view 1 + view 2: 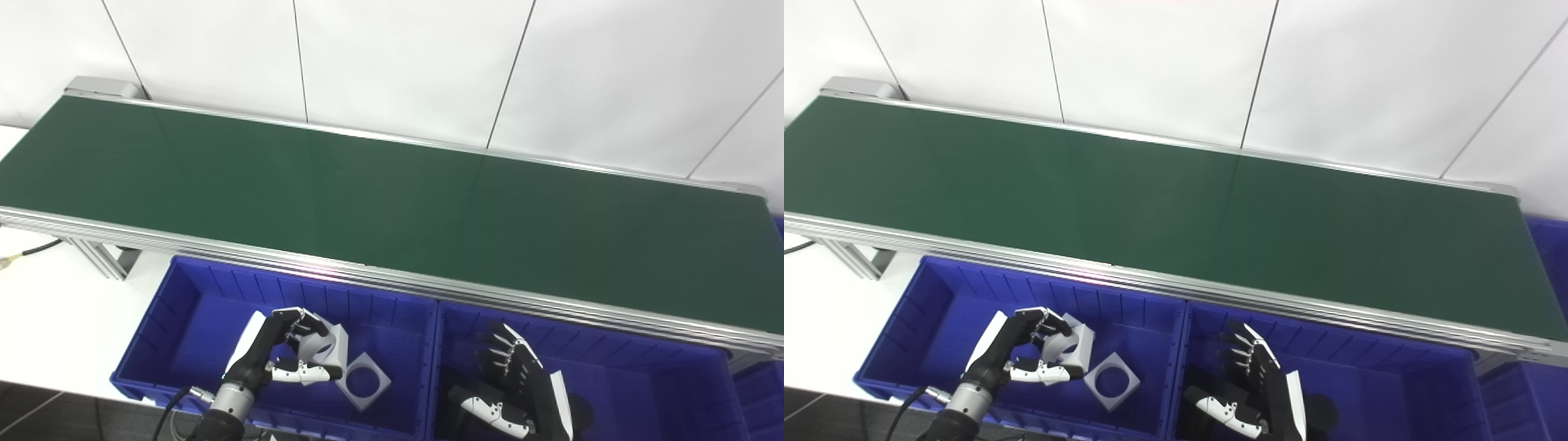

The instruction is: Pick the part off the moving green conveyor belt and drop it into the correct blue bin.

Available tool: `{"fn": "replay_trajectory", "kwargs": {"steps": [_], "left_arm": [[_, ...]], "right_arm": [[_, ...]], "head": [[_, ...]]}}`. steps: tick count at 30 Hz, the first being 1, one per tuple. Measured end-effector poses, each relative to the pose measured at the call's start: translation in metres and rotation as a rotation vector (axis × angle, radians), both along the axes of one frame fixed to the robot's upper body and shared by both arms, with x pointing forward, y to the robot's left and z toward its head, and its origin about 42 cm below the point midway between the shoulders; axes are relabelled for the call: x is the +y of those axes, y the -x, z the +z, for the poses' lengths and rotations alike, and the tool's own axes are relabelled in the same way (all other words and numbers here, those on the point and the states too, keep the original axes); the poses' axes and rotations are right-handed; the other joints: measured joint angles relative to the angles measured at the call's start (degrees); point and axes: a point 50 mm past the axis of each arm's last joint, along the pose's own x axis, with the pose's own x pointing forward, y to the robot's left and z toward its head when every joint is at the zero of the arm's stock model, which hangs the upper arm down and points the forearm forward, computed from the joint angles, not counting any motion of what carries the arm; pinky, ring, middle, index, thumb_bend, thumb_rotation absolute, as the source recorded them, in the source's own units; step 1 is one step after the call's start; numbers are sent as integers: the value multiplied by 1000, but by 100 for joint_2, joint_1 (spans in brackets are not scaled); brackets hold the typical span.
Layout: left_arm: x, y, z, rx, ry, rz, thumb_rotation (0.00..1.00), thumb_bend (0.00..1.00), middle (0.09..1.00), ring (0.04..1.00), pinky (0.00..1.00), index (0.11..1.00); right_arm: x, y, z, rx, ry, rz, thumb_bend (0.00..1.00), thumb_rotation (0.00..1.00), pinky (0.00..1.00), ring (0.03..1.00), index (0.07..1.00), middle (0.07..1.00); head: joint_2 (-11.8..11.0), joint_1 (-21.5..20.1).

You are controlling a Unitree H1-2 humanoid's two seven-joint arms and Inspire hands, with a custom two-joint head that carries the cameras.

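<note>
Lower left, the left hand [288, 349] has its fingers closed around a grey part [327, 346] over the left bin [153, 331]; the right hand [514, 386] hovers, fingers spread and empty. Both eye views show another bin [1549, 245] at far right.

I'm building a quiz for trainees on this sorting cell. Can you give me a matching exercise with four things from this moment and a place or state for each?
Things:
1. left hand
2. right hand
3. green conveyor belt
4. flat grey part with a round hole

Places or states:
A. carries nothing in view
B. lying on the floor of the left blue bin
C. fingers closed on a grey part over the left blue bin
D. fingers apart, holding nothing, over the right blue bin

Pairs: 1-C, 2-D, 3-A, 4-B
</note>
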Motion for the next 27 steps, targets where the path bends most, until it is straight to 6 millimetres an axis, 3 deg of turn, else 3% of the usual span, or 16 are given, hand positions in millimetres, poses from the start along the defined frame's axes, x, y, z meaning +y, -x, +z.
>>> {"fn": "replay_trajectory", "kwargs": {"steps": [2, 5, 10, 14, 16, 18, 21, 22, 27], "left_arm": [[3, -1, 3, -10, -53, -25, 53, 861, 988, 973, 832, 972], [6, 0, 5, -20, -111, -55, 133, 925, 1000, 999, 824, 999], [5, 1, 8, -15, -131, -67, 186, 955, 1000, 1000, 968, 1000], [3, 2, 17, -26, -67, -74, 179, 970, 1000, 1000, 983, 1000], [2, 1, 23, -35, -24, -75, 111, 956, 1000, 1000, 997, 1000], [2, 0, 28, -55, 55, -75, 85, 941, 1000, 1000, 1000, 1000], [0, 0, 33, -89, 140, -88, 68, 906, 1000, 1000, 993, 1000], [-1, 0, 34, -90, 157, -92, 55, 877, 971, 950, 920, 959], [3, -2, 37, -97, 243, -84, 9, 833, 846, 842, 835, 849]], "right_arm": [[0, 0, -1, 2, 3, 0, 672, 130, 595, 671, 818, 759], [0, 0, -1, 4, 6, 2, 670, 119, 597, 673, 820, 758], [3, 0, -1, 3, 1, 1, 670, 112, 597, 671, 820, 758], [6, 0, -1, 4, 7, 3, 674, 129, 600, 673, 822, 760], [9, 0, -1, 3, 5, 4, 671, 128, 607, 681, 829, 767], [13, -1, -1, 2, -3, 2, 669, 128, 610, 686, 831, 770], [23, -2, 1, -5, -3, 3, 658, 121, 612, 688, 835, 772], [26, -3, 1, -8, -3, 4, 660, 131, 613, 688, 836, 770], [38, -7, 4, -21, 3, -14, 669, 151, 616, 688, 836, 762]], "head": [[-26, -17], [-35, -26], [-62, -202], [-62, -536], [-35, -956], [-26, -1036], [9, -1483], [26, -1659], [70, -1969]]}}
